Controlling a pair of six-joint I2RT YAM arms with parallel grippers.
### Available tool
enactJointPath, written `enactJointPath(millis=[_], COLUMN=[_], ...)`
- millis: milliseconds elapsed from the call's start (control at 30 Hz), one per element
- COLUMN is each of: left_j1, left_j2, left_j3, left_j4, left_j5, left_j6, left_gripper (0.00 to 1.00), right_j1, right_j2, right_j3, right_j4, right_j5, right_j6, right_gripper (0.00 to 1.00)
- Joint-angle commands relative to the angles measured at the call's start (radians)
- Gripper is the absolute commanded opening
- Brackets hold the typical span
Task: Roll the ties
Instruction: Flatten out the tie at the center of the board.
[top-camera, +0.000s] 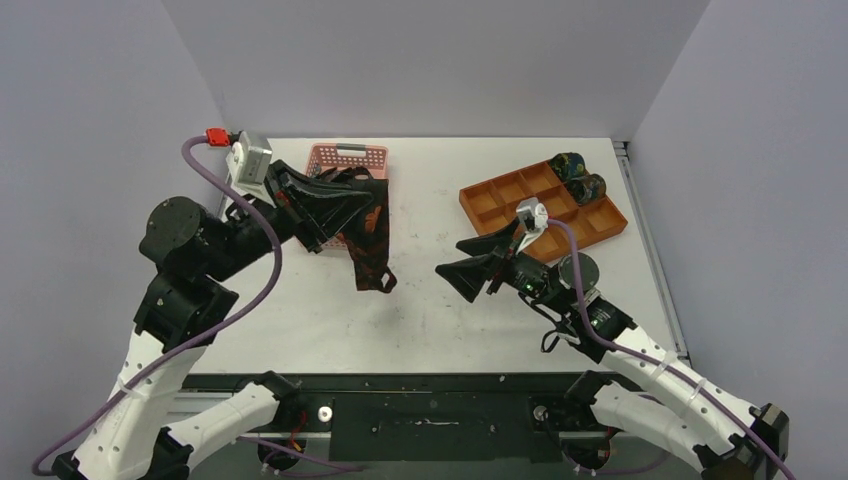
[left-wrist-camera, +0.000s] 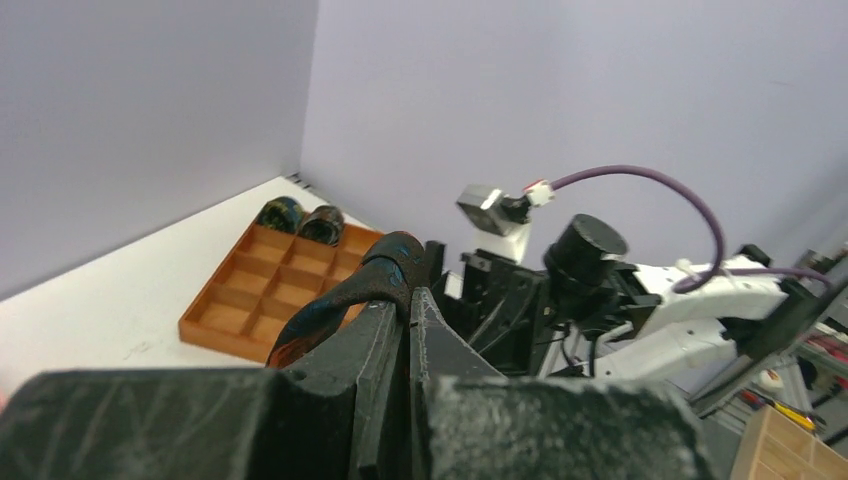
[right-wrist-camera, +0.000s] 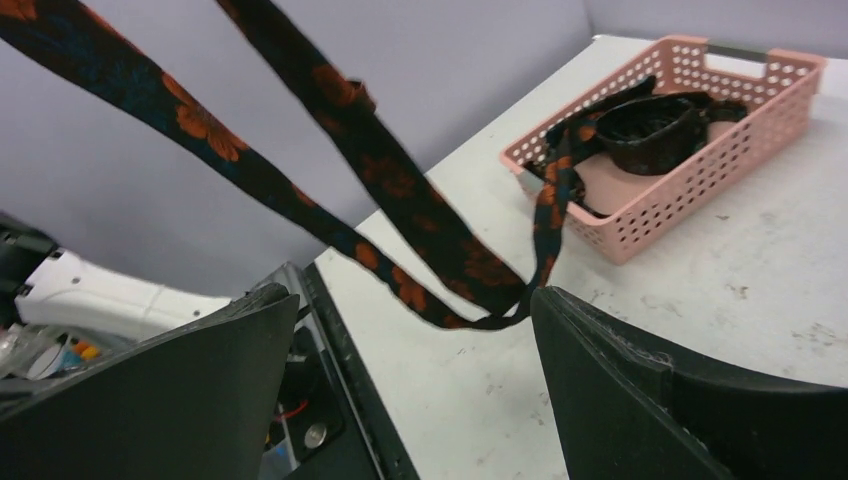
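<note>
Left gripper (top-camera: 378, 198) is pinched tight on a dark tie (top-camera: 368, 250) patterned with orange-red flowers, raised above the white table (top-camera: 440, 330) just in front of the pink mesh basket (top-camera: 348, 155); its wrist view shows the two fingers (left-wrist-camera: 380, 340) pressed together with the fabric bunched over their tips; from the left gripper the tie hangs in a long loop, two strands falling to a low bend close to the tabletop, though whether it touches cannot be told; a further strand rises from that bend to the basket's near rim; more dark tie fabric (right-wrist-camera: 650, 120) lies heaped inside the basket; right gripper (top-camera: 452, 258) hovers mid-table with its jaws spread wide and nothing between them, pointed toward the hanging loop and apart from it; behind it sits the orange compartment tray (top-camera: 500, 195), with two rolled ties (top-camera: 572, 166) side by side in its far compartments.
</note>
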Motion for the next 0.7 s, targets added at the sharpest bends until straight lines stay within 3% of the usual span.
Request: enactJointPath(millis=[0, 400, 567, 667], left_j1=[-0.001, 0.021, 0.031, 0.031], left_j2=[0.016, 0.062, 0.040, 0.046], left_j3=[0.078, 0.189, 0.258, 0.288], left_j4=[0.129, 0.275, 0.226, 0.314], left_j5=[0.182, 0.509, 0.356, 0.192], left_j6=[-0.033, -0.116, -0.050, -0.095], left_gripper=[0.00, 0.00, 0.00, 0.00], right_j1=[0.010, 0.012, 0.011, 0.010], right_j2=[0.031, -0.082, -0.074, -0.056], right_j3=[0.031, 0.027, 0.012, 0.001], right_j4=[0.145, 0.094, 0.120, 0.153], right_j5=[-0.183, -0.146, -0.122, -0.111], right_j6=[0.014, -0.086, -0.077, -0.058], right_gripper=[0.90, 0.90, 0.90, 0.90])
